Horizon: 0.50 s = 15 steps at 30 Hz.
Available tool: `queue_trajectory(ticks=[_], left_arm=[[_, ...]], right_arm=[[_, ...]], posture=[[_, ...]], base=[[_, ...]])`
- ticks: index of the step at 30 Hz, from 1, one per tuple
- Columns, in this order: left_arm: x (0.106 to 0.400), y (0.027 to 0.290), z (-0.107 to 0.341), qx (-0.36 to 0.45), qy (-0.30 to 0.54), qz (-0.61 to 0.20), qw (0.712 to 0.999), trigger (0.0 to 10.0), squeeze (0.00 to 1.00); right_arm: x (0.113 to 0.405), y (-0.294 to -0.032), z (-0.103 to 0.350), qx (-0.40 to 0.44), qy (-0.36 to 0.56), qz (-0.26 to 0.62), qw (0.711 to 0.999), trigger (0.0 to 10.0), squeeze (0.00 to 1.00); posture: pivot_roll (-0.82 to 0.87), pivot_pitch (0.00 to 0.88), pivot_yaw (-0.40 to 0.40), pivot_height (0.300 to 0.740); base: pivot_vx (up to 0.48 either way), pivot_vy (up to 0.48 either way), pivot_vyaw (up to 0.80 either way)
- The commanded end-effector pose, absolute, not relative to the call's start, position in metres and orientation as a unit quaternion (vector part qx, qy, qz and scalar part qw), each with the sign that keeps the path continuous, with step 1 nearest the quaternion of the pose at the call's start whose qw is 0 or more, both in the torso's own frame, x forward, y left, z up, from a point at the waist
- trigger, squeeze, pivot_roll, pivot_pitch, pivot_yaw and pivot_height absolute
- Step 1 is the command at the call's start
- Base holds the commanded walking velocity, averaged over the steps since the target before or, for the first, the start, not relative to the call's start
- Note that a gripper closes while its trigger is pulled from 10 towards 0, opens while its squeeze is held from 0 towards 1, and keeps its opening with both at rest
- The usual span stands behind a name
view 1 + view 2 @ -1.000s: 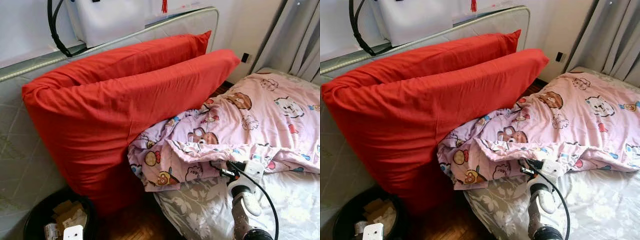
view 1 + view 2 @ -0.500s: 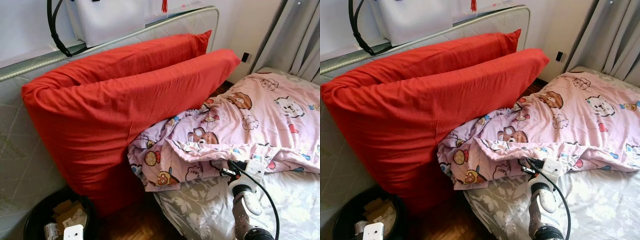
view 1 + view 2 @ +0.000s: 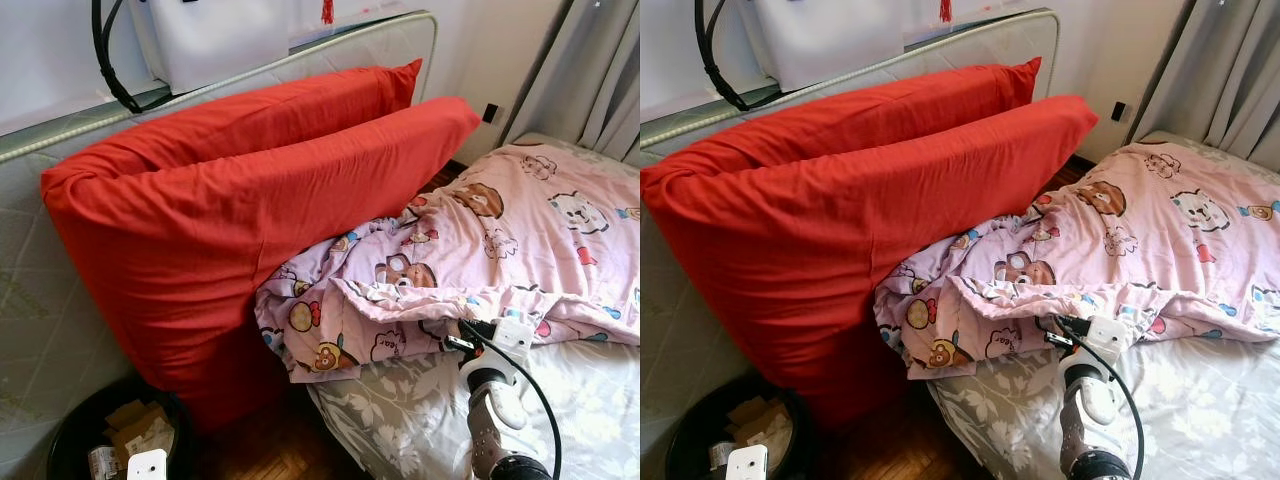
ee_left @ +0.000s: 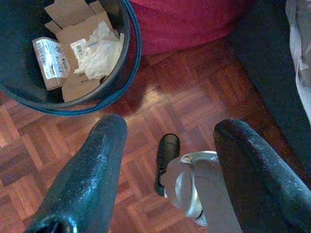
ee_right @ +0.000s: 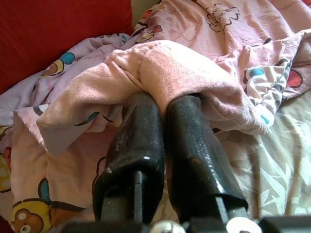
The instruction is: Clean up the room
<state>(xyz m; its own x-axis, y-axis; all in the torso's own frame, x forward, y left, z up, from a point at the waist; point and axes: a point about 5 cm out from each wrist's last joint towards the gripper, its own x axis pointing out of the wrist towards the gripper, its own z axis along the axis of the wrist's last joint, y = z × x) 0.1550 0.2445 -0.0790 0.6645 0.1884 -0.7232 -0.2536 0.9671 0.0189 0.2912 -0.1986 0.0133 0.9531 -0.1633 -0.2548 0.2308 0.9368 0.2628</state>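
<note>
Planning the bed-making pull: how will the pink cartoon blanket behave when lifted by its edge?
The pink blanket lies in soft crumpled folds, so it is probably floppy and will drape and trail. The right gripper is pinched on a thick folded edge; likely light, but may drag across the bedsheet.

I see the pink cartoon-print quilt (image 3: 520,240) lying rumpled across the bed (image 3: 580,400), its bunched near edge pressed against the red pillow (image 3: 250,230) and folded back on itself.

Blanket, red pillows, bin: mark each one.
blanket (image 3: 520,230), left eye view, flat middle of the pink cartoon print.
red pillows (image 3: 250,220), left eye view, front pillow's face.
bin (image 4: 127,53), left wrist view, dark rim.
</note>
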Motion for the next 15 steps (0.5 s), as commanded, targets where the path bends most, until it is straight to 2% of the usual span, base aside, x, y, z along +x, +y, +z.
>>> queue_trajectory(ticks=[1,15], left_arm=[[0.1485,0.2467,-0.0817,-0.034,0.406,0.120,0.905,10.0,0.00],[0.1490,0.2453,-0.0820,-0.036,0.406,0.120,0.905,10.0,0.00]], right_arm=[[0.2942,-0.1986,0.0167,0.143,0.108,-0.101,0.979,10.0,0.00],[0.2969,-0.2034,0.0207,0.135,0.101,-0.107,0.980,10.0,0.00]], posture=[[0.04,0.083,-0.012,0.740],[0.04,0.083,-0.016,0.740]], base=[[-0.251,0.000,0.00],[-0.258,0.000,0.00]])
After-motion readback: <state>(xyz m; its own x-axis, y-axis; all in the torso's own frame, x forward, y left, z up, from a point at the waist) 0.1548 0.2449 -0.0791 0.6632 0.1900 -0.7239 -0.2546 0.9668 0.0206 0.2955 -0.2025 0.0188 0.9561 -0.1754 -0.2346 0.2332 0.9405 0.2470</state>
